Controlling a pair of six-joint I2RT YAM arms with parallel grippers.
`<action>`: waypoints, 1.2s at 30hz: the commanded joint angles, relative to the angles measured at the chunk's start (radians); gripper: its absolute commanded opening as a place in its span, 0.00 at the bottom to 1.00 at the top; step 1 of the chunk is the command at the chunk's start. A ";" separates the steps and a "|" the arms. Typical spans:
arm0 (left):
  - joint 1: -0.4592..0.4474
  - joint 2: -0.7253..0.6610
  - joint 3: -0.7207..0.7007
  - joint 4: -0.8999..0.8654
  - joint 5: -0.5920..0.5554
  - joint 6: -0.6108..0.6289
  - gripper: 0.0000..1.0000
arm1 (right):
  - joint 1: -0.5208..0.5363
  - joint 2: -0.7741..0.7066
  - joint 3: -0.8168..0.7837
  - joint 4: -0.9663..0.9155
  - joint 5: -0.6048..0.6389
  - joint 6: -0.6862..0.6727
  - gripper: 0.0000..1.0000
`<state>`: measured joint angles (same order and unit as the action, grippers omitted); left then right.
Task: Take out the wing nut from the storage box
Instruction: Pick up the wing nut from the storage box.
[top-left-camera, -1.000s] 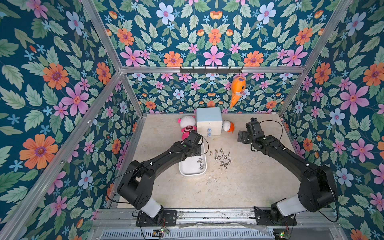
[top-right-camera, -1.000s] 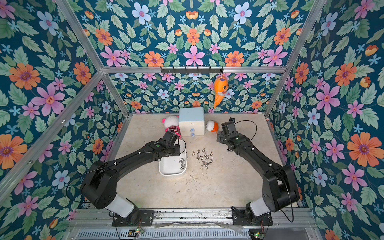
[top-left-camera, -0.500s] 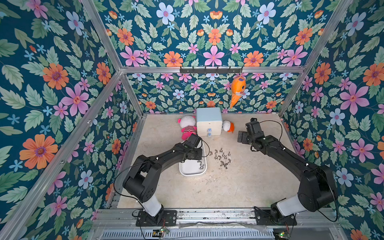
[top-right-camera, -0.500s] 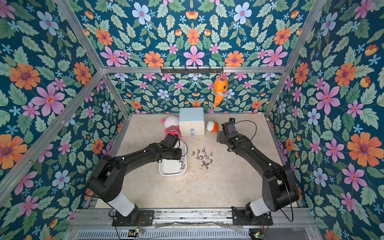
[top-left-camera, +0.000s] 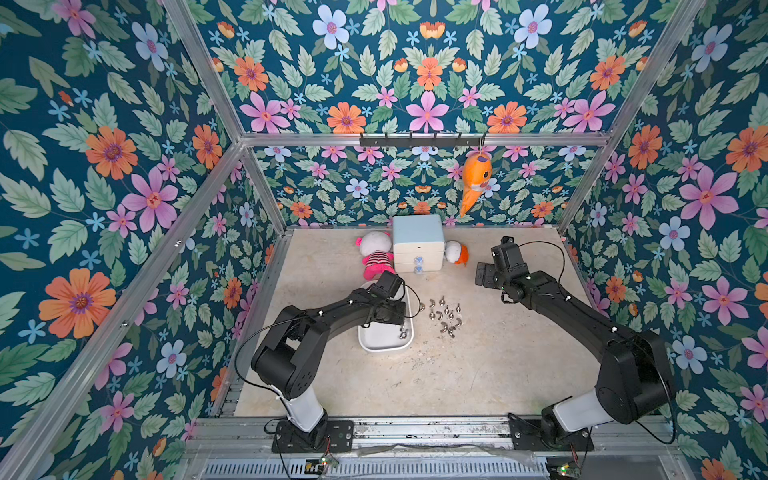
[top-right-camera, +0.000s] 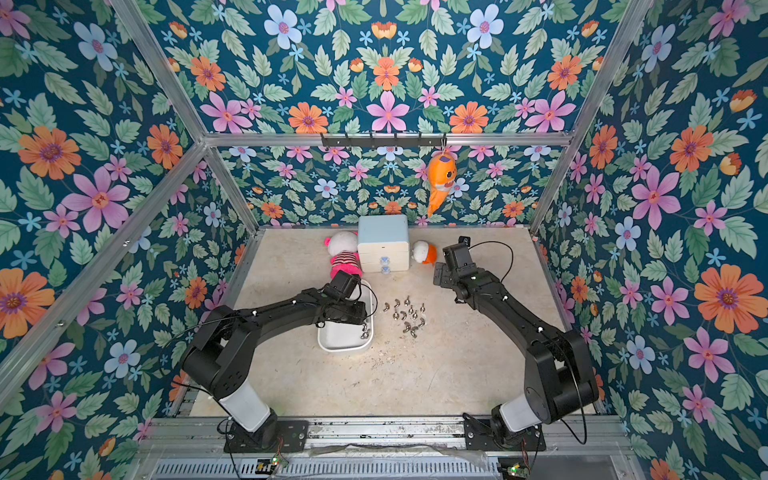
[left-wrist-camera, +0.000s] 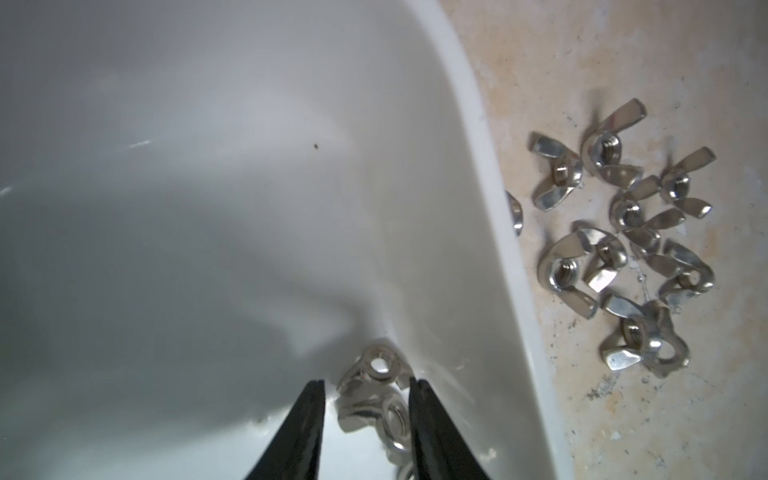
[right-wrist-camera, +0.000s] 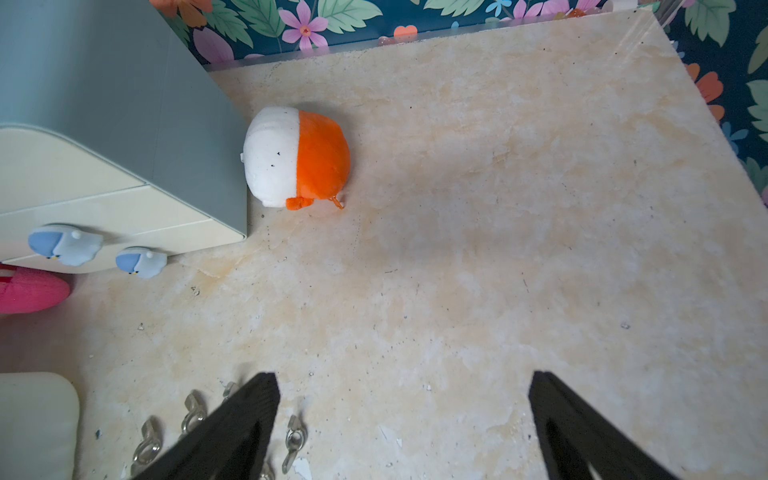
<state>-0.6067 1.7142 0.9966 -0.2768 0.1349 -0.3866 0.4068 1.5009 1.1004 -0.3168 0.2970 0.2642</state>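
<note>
Two wing nuts (left-wrist-camera: 376, 370): lying overlapped in storage box (left-wrist-camera: 478, 166), near-right corner; more being cut off at frame edge.
Left jaws: straddling them, standing apart.
Right jaws: hanging wide open.
Desk (left-wrist-camera: 623, 62) pile (left-wrist-camera: 565, 270): roughly ten, overlapping.

Both top views are bright and sharp, lit evenly from above. The arms throw only soft, pale shadows on the surface (top-left-camera: 478, 374), and the frame bars splay outward toward the picture edges. In the left wrist view a broad grey shadow dims the floor of the storage box (left-wrist-camera: 208, 166). The left fingers (left-wrist-camera: 303, 436) and the wing nut (left-wrist-camera: 376, 368) between them are blurred, while the loose nuts (left-wrist-camera: 629, 208) glint hard. The right wrist view is bright, with the right fingers (right-wrist-camera: 232, 428) out of focus.
</note>
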 joint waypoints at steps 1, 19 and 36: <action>0.002 0.013 0.005 0.013 0.006 0.013 0.40 | 0.001 -0.005 -0.004 0.005 0.008 0.005 0.99; -0.013 0.085 0.000 0.017 0.005 0.025 0.36 | 0.001 -0.007 -0.005 0.004 0.008 0.007 0.99; -0.030 -0.016 -0.042 -0.053 -0.073 0.013 0.39 | 0.006 -0.001 0.003 0.009 0.000 0.011 0.99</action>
<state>-0.6365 1.7157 0.9581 -0.2764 0.0761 -0.3656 0.4088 1.5002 1.1004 -0.3168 0.2962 0.2680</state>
